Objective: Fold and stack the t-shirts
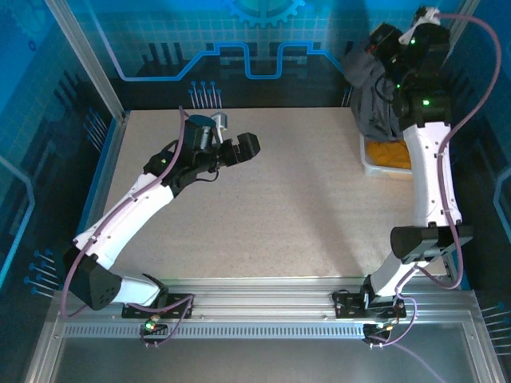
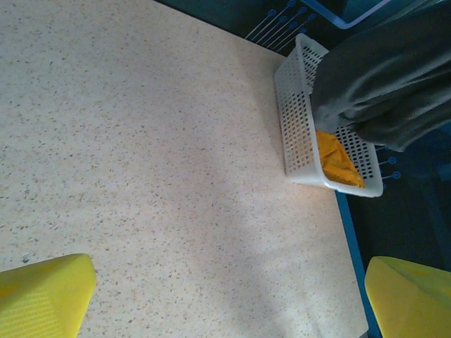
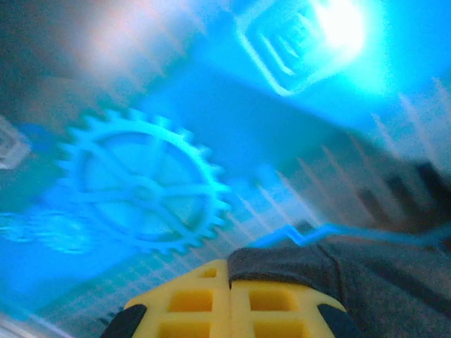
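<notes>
The charcoal-grey t-shirt (image 1: 374, 96) hangs bunched in the air at the far right corner of the table (image 1: 303, 215), its lower folds draping over the white lattice basket (image 1: 368, 164) that sits there. In the left wrist view the same shirt (image 2: 394, 77) covers the far end of the basket (image 2: 296, 120). The orange-yellow t-shirt (image 1: 391, 153) lies crumpled inside the basket, at the near end, partly under the grey cloth. The right gripper (image 1: 383, 44) is raised high over the basket. Its wrist view shows the yellow fingers (image 3: 190, 299) pressed together with a fold of the grey shirt (image 3: 380, 282) pinched at their tips, against a blurred blue backdrop with a gear (image 3: 141, 190). The left gripper (image 1: 243, 146) hovers over bare tabletop left of centre, well apart from both shirts, its fingers (image 2: 42, 296) spread wide and holding nothing.
</notes>
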